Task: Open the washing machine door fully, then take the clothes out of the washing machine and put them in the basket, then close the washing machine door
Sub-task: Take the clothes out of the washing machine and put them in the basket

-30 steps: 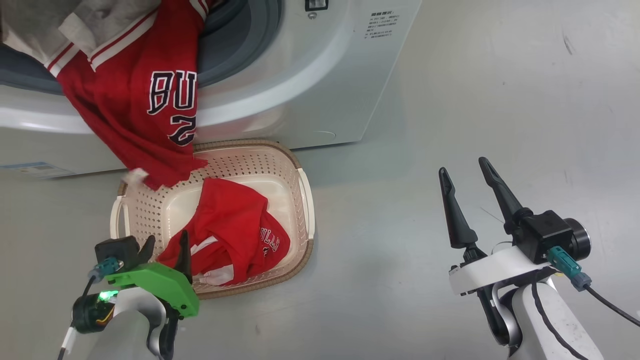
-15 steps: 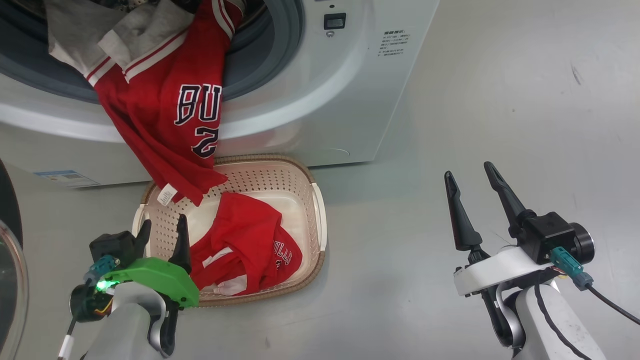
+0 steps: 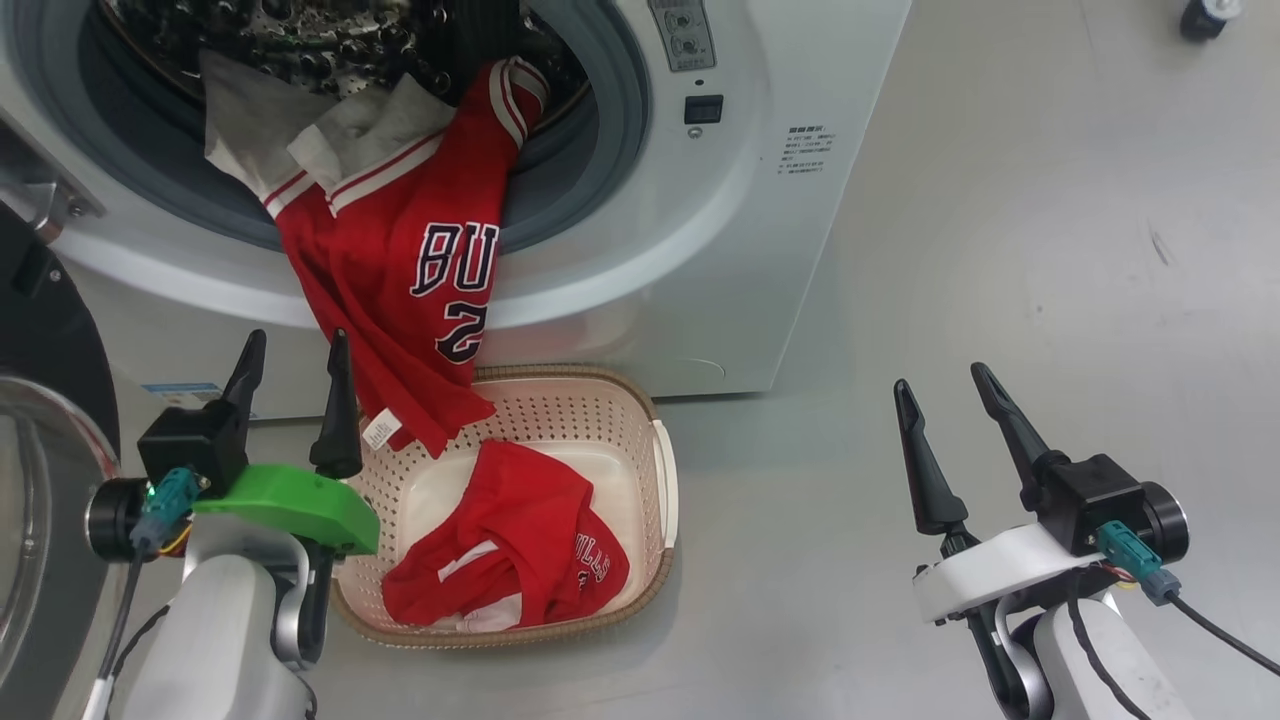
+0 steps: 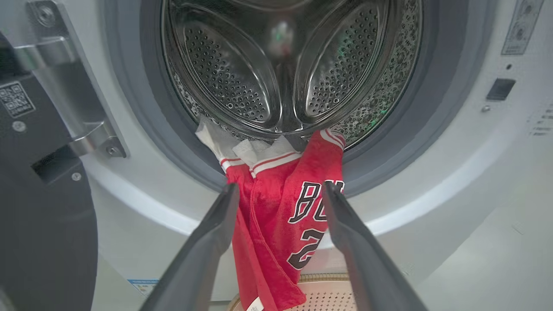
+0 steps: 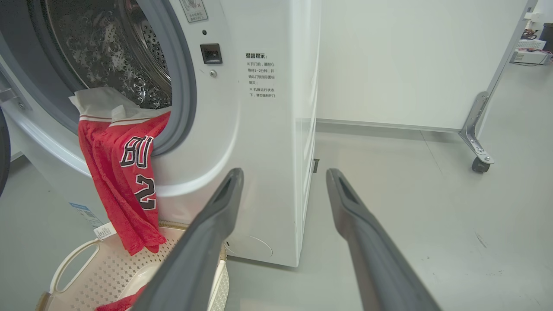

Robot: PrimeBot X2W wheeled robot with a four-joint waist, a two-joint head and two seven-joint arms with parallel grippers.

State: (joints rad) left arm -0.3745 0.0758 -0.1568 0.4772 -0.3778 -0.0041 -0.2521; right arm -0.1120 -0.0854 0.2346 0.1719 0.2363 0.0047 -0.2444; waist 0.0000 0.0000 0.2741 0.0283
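Left hand (image 3: pixel 297 340) spread wide, holding nothing. Red jersey (image 3: pixel 420 300) straight ahead of it and near, hanging long-way down from washing machine (image 3: pixel 760 200) mouth, bottom end over basket (image 3: pixel 600 400). Right hand (image 3: pixel 939 377) spread too, empty, well off to side. Left hand nearer: its job, likely.

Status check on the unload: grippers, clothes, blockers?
Left gripper and right gripper open, empty. One red garment in the basket; jersey hangs from the washing machine opening, hem over basket. Door open; path clear.
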